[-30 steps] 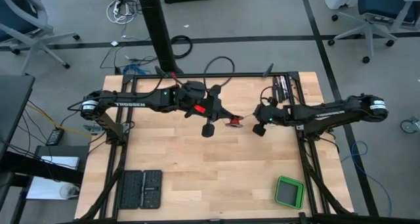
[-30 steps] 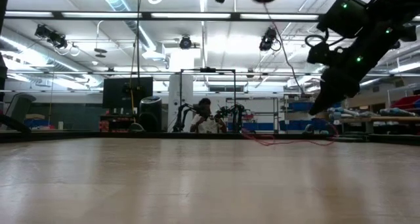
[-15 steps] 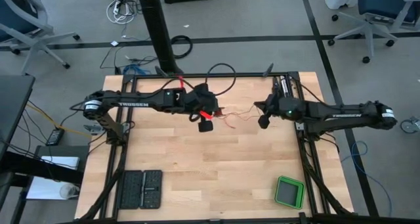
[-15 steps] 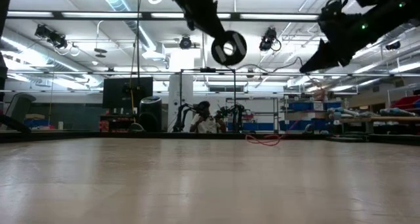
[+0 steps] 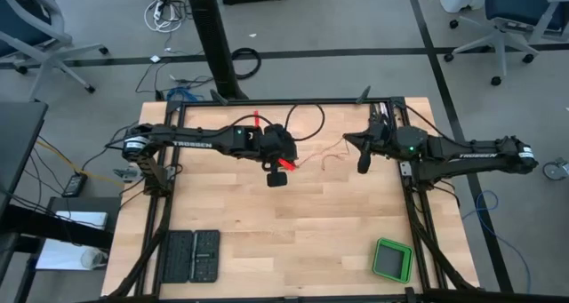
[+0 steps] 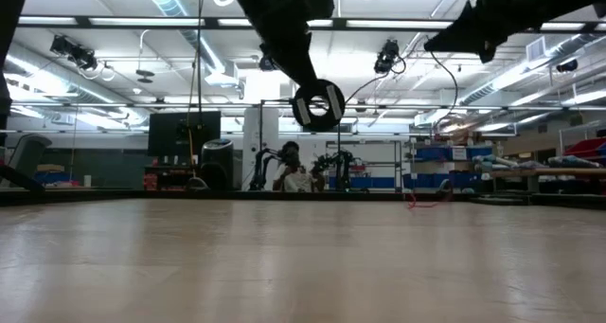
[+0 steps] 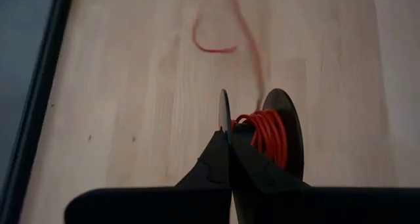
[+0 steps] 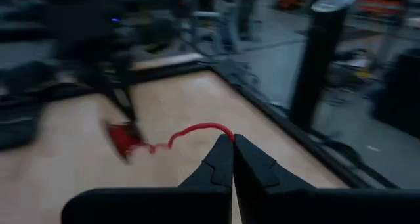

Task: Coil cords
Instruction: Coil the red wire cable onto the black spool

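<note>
Red cord (image 7: 266,135), partly wound on the spool (image 7: 283,129) pinched by the left gripper (image 7: 228,137), trails to the right gripper (image 8: 232,145) pinching it partway along; slack could slip off.

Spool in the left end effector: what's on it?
Red cord is wound between the spool's two dark flanges, and a loose tail runs out over the table. The left end effector covers the near side, so the core is hidden.

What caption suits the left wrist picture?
Shut left gripper clamps a dark spool wound with thin red-orange cord.
</note>
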`<control>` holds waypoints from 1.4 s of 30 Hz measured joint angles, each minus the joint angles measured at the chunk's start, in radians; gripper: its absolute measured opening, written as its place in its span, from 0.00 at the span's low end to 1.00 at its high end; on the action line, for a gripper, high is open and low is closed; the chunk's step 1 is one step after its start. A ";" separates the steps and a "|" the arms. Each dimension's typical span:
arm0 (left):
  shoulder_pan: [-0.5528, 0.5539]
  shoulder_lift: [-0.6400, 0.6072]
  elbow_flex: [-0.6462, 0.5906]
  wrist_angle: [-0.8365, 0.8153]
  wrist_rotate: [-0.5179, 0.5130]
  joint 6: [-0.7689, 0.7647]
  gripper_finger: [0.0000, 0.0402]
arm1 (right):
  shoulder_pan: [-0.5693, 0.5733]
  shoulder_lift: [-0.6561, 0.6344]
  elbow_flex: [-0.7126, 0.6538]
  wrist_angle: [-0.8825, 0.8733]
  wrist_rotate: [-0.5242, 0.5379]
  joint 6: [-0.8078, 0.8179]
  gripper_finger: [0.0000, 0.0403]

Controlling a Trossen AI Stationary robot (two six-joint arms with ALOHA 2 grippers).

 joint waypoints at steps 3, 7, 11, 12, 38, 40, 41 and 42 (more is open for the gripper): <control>0.001 0.000 0.000 0.080 0.000 -0.073 0.00 | 0.023 0.033 0.000 0.053 -0.045 0.000 0.00; 0.001 0.004 0.000 0.228 -0.002 -0.138 0.00 | 0.043 0.106 0.000 0.137 -0.028 -0.006 0.00; 0.004 0.050 0.001 0.343 -0.005 -0.183 0.00 | 0.044 0.185 0.000 0.256 -0.023 -0.032 0.00; 0.007 0.060 0.001 0.370 -0.005 -0.189 0.00 | 0.044 0.203 0.000 0.291 -0.023 -0.039 0.00; 0.069 0.168 0.000 0.505 -0.246 -0.399 0.00 | 0.146 0.418 0.001 0.611 -0.150 -0.009 0.00; 0.078 0.168 0.000 0.543 -0.242 -0.436 0.00 | 0.156 0.437 0.000 0.629 -0.145 -0.009 0.00; 0.081 0.168 0.000 0.573 -0.232 -0.442 0.00 | 0.160 0.444 0.000 0.635 -0.142 -0.010 0.00; 0.083 0.168 0.000 0.598 -0.219 -0.444 0.00 | 0.164 0.450 0.000 0.636 -0.140 -0.010 0.00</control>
